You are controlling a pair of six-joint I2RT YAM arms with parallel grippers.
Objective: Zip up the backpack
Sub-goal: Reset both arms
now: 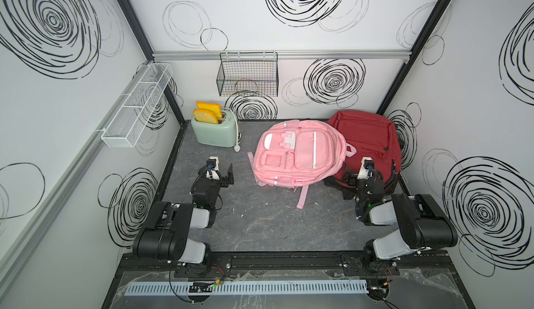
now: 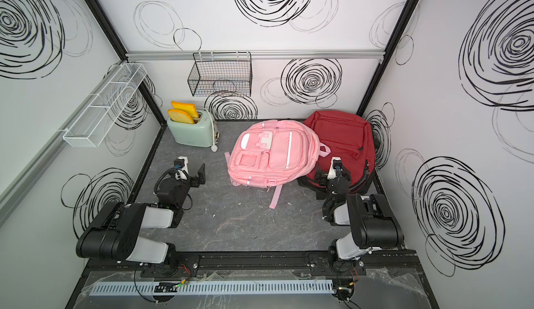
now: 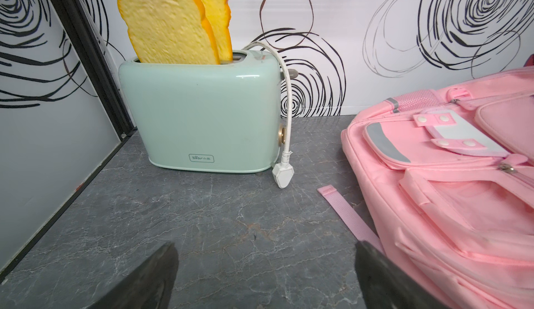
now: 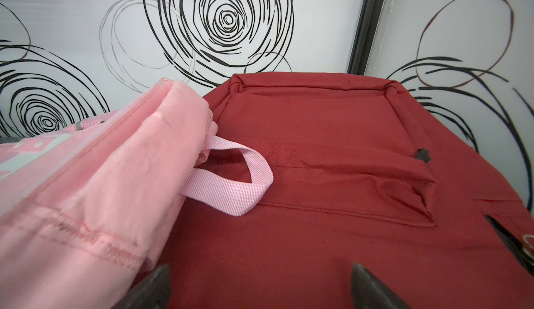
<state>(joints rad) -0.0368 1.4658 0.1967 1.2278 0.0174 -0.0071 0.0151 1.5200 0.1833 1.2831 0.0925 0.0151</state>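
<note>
Both tools stand wide open and empty, left tool (image 3: 265, 245) over the table (image 1: 260, 220), right tool (image 4: 260, 267) above the red backpack (image 1: 367, 137) at far right, its left edge overlapped by the pink backpack (image 1: 297, 151); risk: wrong bag worked, or unbraced fabric bunching and jamming the zip.

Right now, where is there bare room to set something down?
The widest bare stretch of table lies in front of the pink backpack. A narrower gap separates toaster and pink backpack. Back right is crowded: pink overlaps the red backpack.
</note>
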